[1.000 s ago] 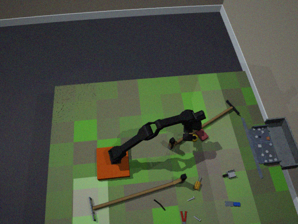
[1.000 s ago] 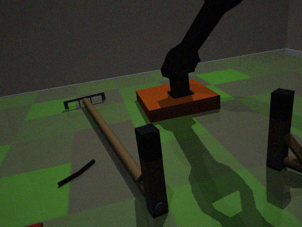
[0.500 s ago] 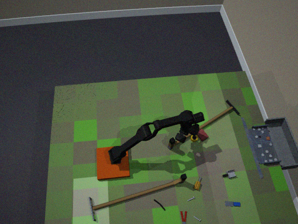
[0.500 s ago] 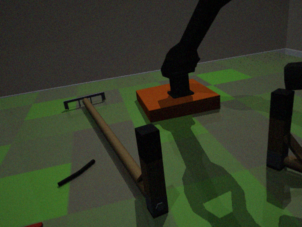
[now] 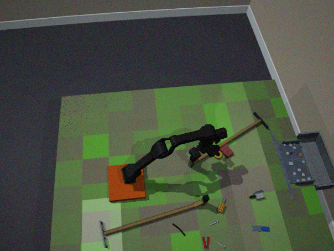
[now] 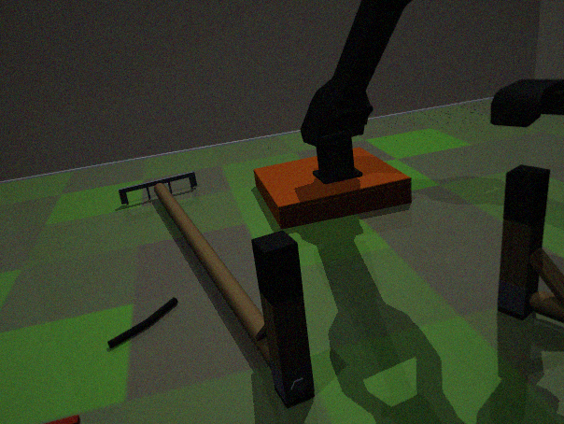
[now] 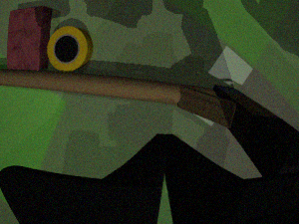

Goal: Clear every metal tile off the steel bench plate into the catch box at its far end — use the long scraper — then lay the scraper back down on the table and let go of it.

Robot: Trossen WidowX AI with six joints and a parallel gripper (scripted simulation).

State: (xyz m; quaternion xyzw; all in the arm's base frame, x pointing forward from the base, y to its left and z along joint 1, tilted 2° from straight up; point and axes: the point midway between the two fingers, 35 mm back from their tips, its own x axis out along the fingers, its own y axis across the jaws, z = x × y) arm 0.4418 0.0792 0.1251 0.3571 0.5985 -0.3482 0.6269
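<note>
The long scraper, a wooden handle [image 5: 240,133] [image 7: 100,88] with a dark crosswise blade [image 5: 260,120], lies on the table. A dark upright grip post [image 5: 190,162] [image 6: 523,243] [image 7: 264,133] stands at its near end. My gripper [image 5: 194,153] [image 6: 506,111] [image 7: 164,142] is shut and empty, above the table close to this post. The steel bench plate [image 5: 285,158] at the right bears several pale tiles [image 5: 291,163] and an orange one [image 5: 300,155]. The catch box [image 5: 321,163] adjoins its far side; I see no tiles in it.
A second long tool [image 5: 155,218] [image 6: 210,261] with an open frame head lies in front. A red block [image 5: 226,151] [image 7: 29,39] and yellow ring [image 5: 218,155] [image 7: 85,49] lie beside the scraper handle. Small hand tools and screws lie toward the front right.
</note>
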